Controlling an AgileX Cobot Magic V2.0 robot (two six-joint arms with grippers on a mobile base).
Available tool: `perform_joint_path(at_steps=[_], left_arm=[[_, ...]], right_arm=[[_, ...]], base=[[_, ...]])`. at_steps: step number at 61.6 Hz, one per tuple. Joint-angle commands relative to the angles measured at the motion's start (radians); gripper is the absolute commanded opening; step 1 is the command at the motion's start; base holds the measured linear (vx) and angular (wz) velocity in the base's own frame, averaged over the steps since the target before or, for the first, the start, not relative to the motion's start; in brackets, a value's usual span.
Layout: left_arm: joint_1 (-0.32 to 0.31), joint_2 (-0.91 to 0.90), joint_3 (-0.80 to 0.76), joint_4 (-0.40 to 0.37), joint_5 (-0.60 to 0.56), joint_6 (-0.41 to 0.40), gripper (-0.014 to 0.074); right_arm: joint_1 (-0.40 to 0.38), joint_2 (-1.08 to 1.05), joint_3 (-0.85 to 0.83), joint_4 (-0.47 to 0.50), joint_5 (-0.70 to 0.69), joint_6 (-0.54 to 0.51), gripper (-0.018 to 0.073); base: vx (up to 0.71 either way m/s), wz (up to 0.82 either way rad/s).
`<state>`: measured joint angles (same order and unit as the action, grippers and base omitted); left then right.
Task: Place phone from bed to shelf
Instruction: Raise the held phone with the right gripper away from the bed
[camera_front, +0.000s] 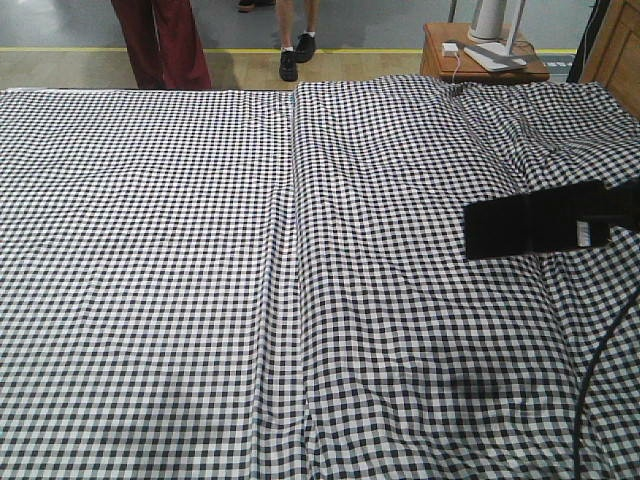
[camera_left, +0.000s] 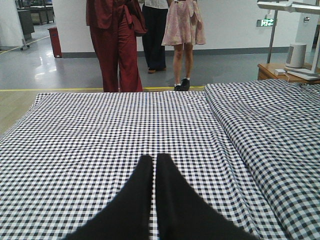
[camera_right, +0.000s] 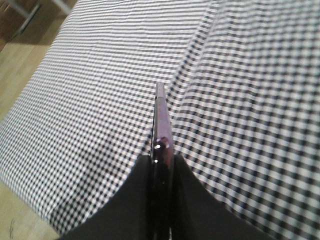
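Note:
The phone (camera_front: 520, 225), a thin black slab, hangs level above the right side of the checked bed (camera_front: 200, 250). My right gripper (camera_front: 603, 212) is shut on its right end. From the right wrist the phone (camera_right: 161, 117) shows edge-on, pinched between the two dark fingers of the right gripper (camera_right: 163, 159). Its shadow lies on the bed (camera_right: 240, 75) below. My left gripper (camera_left: 154, 159) is shut with nothing in it, low over the bed (camera_left: 100, 130). The shelf is out of view.
A reddish-brown side table (camera_front: 480, 58) with a white device and cable stands behind the bed's far right corner. A strip of light wood (camera_front: 618, 45) shows at the right edge. People (camera_left: 117, 45) stand beyond the far edge. A black cable (camera_front: 590, 390) hangs at the right.

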<state>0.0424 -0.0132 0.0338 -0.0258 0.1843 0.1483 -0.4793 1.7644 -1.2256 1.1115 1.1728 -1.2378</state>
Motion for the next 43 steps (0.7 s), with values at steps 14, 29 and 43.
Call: perform_joint_path(at_steps=[14,29,43], left_arm=[[-0.004,-0.013,-0.021,-0.009,-0.072,-0.006,0.0001],[-0.004,-0.013,-0.021,-0.009,-0.072,-0.006,0.0001],[-0.004,-0.013,-0.021,-0.009,-0.072,-0.006,0.0001]], right_arm=[[0.207,-0.191,-0.021,0.079,0.114,0.063,-0.0002],[0.386,-0.286,-0.021,0.085,0.114,0.112,-0.0002],[0.502,-0.367,-0.021,0.085,0.114,0.166,-0.0002]], base=[[0.00,0.00],[0.00,0.00],[0.00,0.00]])
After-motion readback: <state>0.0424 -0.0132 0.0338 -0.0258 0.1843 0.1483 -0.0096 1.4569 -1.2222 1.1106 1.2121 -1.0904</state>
